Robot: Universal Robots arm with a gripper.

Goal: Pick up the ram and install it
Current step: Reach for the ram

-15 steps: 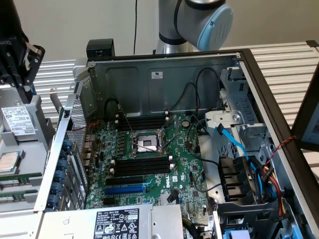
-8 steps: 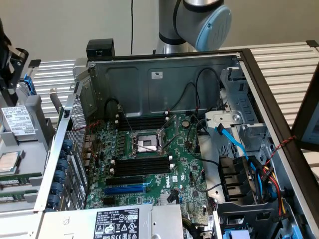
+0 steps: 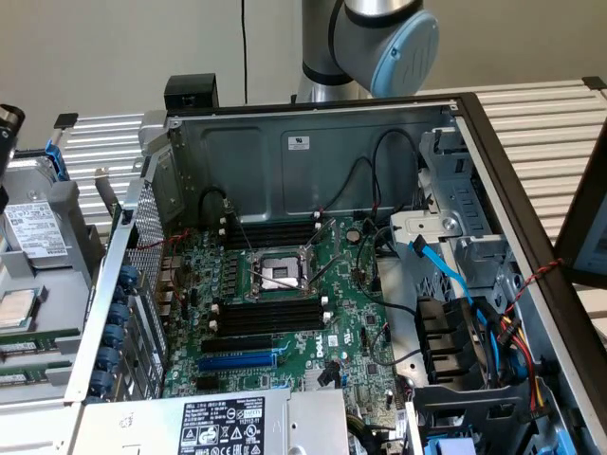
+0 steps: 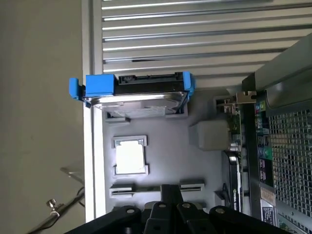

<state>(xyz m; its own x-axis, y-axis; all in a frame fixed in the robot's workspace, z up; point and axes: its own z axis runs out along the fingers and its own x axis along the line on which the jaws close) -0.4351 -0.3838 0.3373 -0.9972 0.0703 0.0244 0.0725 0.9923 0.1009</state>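
My gripper [image 4: 169,191] hangs above a grey parts tray [image 4: 161,127], shut, with nothing between its dark fingers. Their tips sit over a slotted grey holder [image 4: 123,188] in the tray. In the exterior view the same tray [image 3: 66,270] stands left of the open computer case. Two narrow green boards that look like ram [image 3: 30,347] lie in its near part. The motherboard [image 3: 351,313] lies flat in the case with black memory slots [image 3: 266,318] beside the processor socket [image 3: 275,275]. No stick stands in those slots.
A hard drive in a blue bracket [image 4: 139,92] and a square processor chip [image 4: 130,157] sit in the tray. The case's perforated wall [image 4: 287,146] rises beside it. Cables and a blue data lead [image 3: 441,270] crowd the case on the exterior view's right. A power supply [image 3: 228,422] fills the near edge.
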